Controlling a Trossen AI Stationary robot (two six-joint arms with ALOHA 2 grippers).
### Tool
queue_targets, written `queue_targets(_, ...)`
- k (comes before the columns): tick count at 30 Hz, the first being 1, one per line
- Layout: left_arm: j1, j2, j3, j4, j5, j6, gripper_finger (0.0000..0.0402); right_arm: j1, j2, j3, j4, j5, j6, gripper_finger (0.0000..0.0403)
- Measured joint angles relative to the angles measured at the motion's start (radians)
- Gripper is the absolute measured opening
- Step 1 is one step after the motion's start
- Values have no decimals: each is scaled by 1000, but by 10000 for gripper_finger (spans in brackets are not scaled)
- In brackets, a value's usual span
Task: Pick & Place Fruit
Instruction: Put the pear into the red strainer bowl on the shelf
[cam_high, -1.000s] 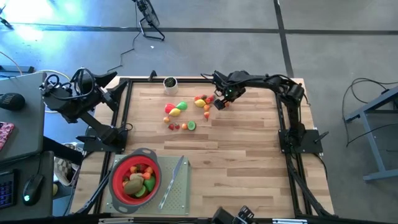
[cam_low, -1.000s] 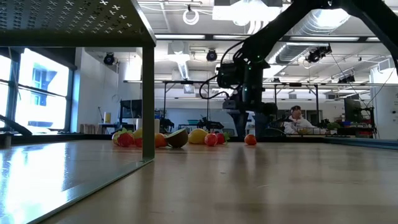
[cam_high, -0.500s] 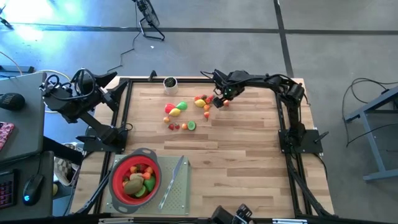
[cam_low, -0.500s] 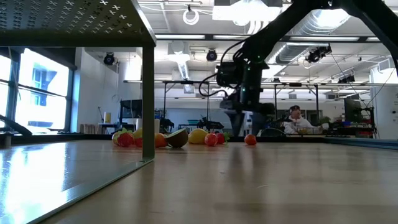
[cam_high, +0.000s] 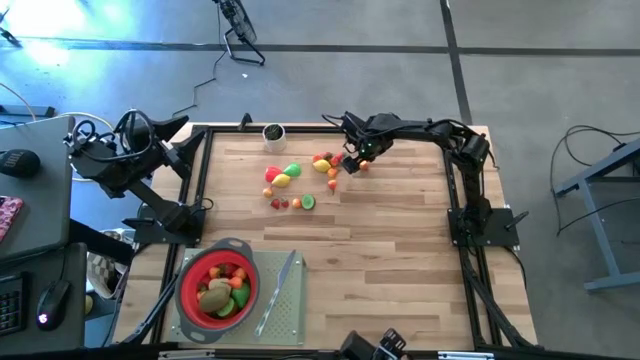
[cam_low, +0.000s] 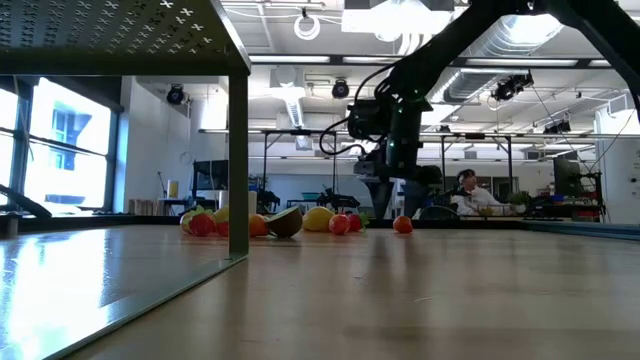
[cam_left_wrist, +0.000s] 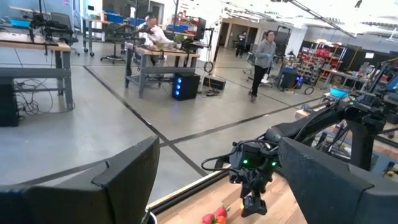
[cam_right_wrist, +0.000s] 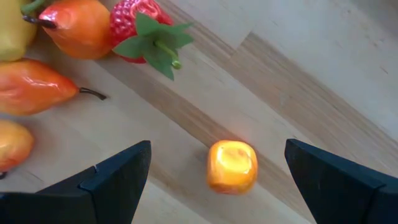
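Observation:
Several small toy fruits lie loose on the wooden table's far part: a red, yellow and green cluster (cam_high: 285, 178) and an orange and red cluster (cam_high: 325, 163). My right gripper (cam_right_wrist: 217, 146) points down over a small orange fruit (cam_right_wrist: 232, 166). It is open, with a finger on either side and above the fruit, touching nothing. A strawberry (cam_right_wrist: 140, 22) and orange pear-shaped fruits (cam_right_wrist: 37, 86) lie close by. The low view shows this gripper (cam_low: 392, 195) just above the orange fruit (cam_low: 402, 224). My left gripper (cam_left_wrist: 217, 149) waits open, raised off the table's left edge (cam_high: 178, 140).
A red strainer (cam_high: 218, 285) holding several fruits stands on a grey perforated mat (cam_high: 290, 318) at the near left, with a slim knife (cam_high: 278, 290) beside it. A small round cup (cam_high: 272, 133) stands at the far edge. Bare wood spans the middle and right.

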Motion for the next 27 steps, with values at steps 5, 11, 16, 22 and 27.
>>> queue_targets(5,0,0,0,0,0,1,321,0,0,0,-34,-2,0,362)
queue_targets(11,0,0,0,-8,0,2,321,0,0,0,-37,2,-1,362)
queue_targets(16,0,0,0,-11,0,2,321,0,0,0,-34,1,0,362)
queue_targets(22,0,0,0,-38,0,2,321,0,0,0,-30,-5,-30,362)
queue_targets(27,0,0,0,-77,16,2,321,0,0,0,-28,-5,-99,362)
